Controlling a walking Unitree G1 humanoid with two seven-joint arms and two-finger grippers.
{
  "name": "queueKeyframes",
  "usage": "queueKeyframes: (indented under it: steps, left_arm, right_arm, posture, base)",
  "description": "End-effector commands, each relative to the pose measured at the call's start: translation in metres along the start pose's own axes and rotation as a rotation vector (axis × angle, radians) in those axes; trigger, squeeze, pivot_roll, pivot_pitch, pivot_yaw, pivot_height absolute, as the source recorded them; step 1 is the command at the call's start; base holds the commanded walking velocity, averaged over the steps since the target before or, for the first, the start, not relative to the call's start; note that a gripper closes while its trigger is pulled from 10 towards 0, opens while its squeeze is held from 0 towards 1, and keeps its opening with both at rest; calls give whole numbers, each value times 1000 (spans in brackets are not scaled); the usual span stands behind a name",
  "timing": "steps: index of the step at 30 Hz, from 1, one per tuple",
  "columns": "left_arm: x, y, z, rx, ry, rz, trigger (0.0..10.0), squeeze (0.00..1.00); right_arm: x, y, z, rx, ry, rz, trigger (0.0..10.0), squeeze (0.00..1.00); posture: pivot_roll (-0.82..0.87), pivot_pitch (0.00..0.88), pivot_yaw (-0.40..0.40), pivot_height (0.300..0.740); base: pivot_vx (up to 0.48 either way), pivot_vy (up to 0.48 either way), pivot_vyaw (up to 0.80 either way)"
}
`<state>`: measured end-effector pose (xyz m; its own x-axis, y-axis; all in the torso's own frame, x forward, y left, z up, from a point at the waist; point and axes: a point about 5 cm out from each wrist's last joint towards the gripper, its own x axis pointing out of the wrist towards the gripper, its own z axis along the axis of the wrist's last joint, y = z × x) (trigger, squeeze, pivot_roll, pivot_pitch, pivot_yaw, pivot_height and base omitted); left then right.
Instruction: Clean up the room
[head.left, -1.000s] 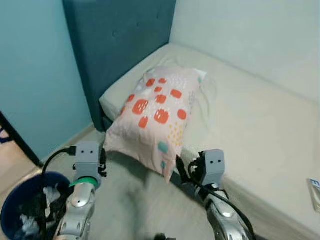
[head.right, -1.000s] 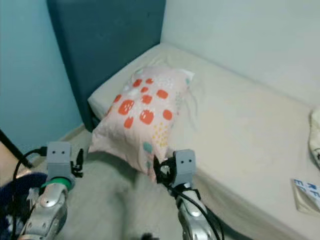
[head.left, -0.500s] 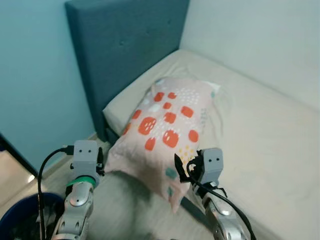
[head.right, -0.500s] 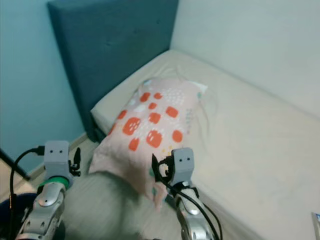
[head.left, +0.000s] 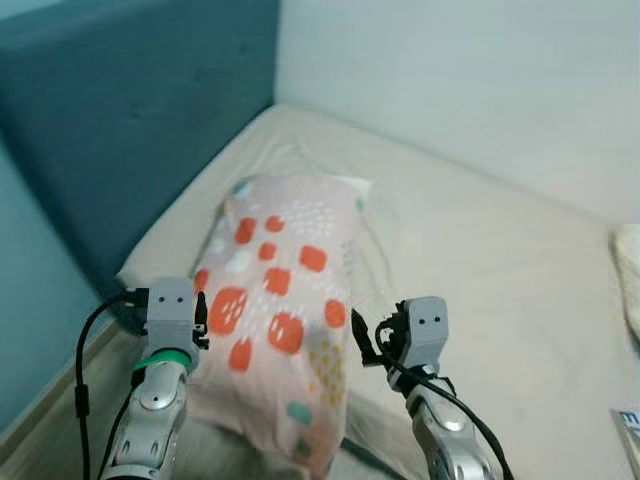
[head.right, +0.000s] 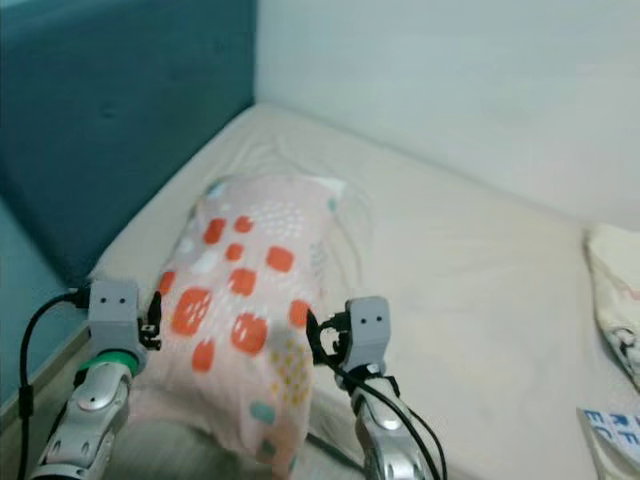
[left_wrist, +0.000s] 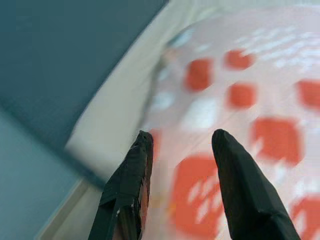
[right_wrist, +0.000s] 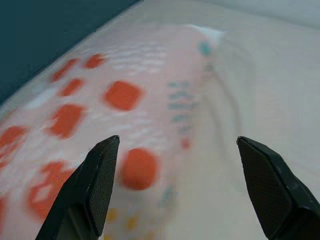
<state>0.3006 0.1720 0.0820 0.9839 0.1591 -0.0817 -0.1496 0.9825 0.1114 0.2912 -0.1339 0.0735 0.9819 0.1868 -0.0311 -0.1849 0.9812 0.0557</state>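
A pink pillow (head.left: 280, 310) with orange-red patches lies on the cream bed (head.left: 490, 250), its near end hanging over the bed's edge. My left gripper (head.left: 200, 322) is up at the pillow's left side. In the left wrist view this gripper (left_wrist: 182, 137) is open, with the pillow's cover just beyond its fingertips (left_wrist: 142, 145). My right gripper (head.left: 363, 340) is at the pillow's right side. In the right wrist view that gripper (right_wrist: 178, 141) is wide open, with the pillow and the mattress beyond it. Neither holds anything.
A dark blue padded headboard (head.left: 120, 120) stands at the bed's left end, against a light blue wall (head.left: 480, 80). A second pale pillow (head.right: 615, 290) and a printed paper (head.right: 612, 432) lie at the bed's right. Wooden floor (head.left: 45, 445) runs along the bed's near left side.
The view has swung right and closer to the bed, so the blue bin has left the picture. Both arms keep the same raised pose either side of the pillow.
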Motion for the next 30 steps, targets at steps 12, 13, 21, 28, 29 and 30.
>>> queueKeyframes:
  steps: [12,13,21,28,29,30]
  left_arm:
    - [-7,-18,-3,19,15,-148,10000,0]
    - [-7,-18,-3,19,15,-148,10000,0]
    - [-8,-21,-4,-2,29,-162,10000,0]
    - [-7,-20,-3,-14,37,-154,10000,0]
    - [-7,-20,-3,-18,38,-151,10000,0]
    - [-7,-20,-3,-19,38,-150,10000,0]
  right_arm:
    - [-5,-10,-10,1,47,-45,10000,0]
    - [-5,-10,-10,1,47,-45,10000,0]
    - [-5,-10,-10,3,49,-46,10000,0]
    - [-5,-10,-10,7,49,-49,10000,0]
    - [-5,-10,-10,8,49,-50,10000,0]
    - [-5,-10,-10,8,49,-51,10000,0]
  posture:
    - [-40,92,-4,740]
    - [-40,92,-4,740]
    - [-40,93,-4,740]
    - [-42,93,-2,740]
    - [-42,93,-2,740]
    - [-42,93,-2,740]
  base:
    - [0,0,-371]
    - [0,0,-800]
    - [0,0,-800]
    - [0,0,-800]
    - [0,0,-800]
    - [0,0,-800]
